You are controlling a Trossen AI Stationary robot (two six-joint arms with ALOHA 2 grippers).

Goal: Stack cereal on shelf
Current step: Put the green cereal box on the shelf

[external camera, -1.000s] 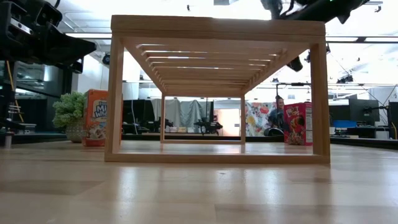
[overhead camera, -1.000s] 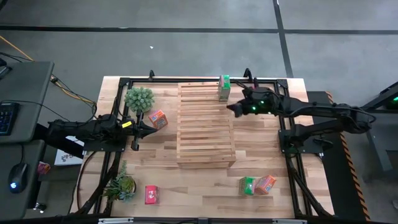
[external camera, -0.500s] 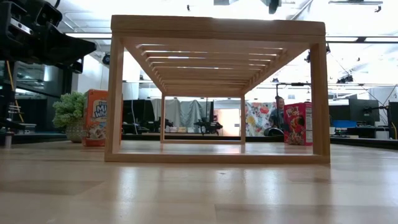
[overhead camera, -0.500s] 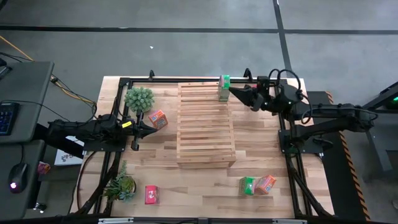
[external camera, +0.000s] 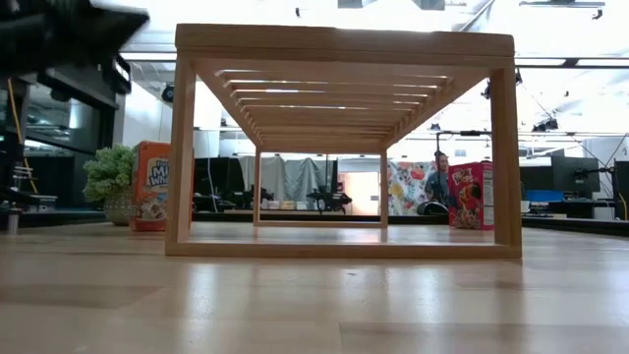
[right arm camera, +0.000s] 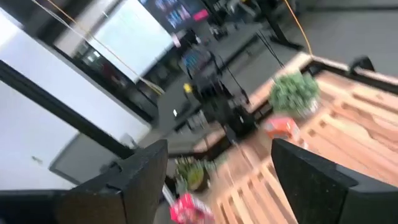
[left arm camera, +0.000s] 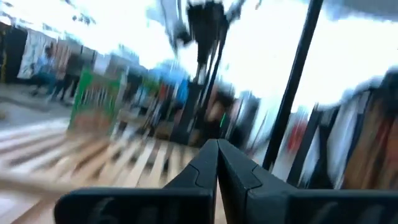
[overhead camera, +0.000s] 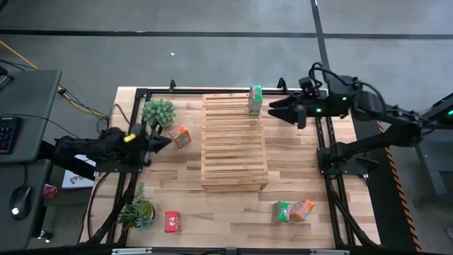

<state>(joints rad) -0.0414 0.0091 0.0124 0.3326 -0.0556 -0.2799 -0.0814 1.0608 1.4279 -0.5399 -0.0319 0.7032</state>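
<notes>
High view shows you one green cereal box (overhead camera: pixel 255 100) standing on the far right corner of the shelf (overhead camera: pixel 233 142). A second ago the right gripper (overhead camera: pixel 277 111) was right by that box with its fingers pressed together. Now it has pulled back to the side and its fingers are spread wide, with nothing in them. So you can count that box as put down.

Five boxes are not stacked yet. An orange box (overhead camera: pixel 180 135) sits on the table just left of the shelf. A red box (overhead camera: pixel 172 222) is near the front left. A green box (overhead camera: pixel 282 211) and an orange box (overhead camera: pixel 303 209) touch each other at the front right. Low view shows another red box (external camera: pixel 470 196) behind the shelf.

Your left gripper (overhead camera: pixel 160 139) is pressed shut, and it has started to move near the orange box by the bushy plant (overhead camera: pixel 158 112).
</notes>
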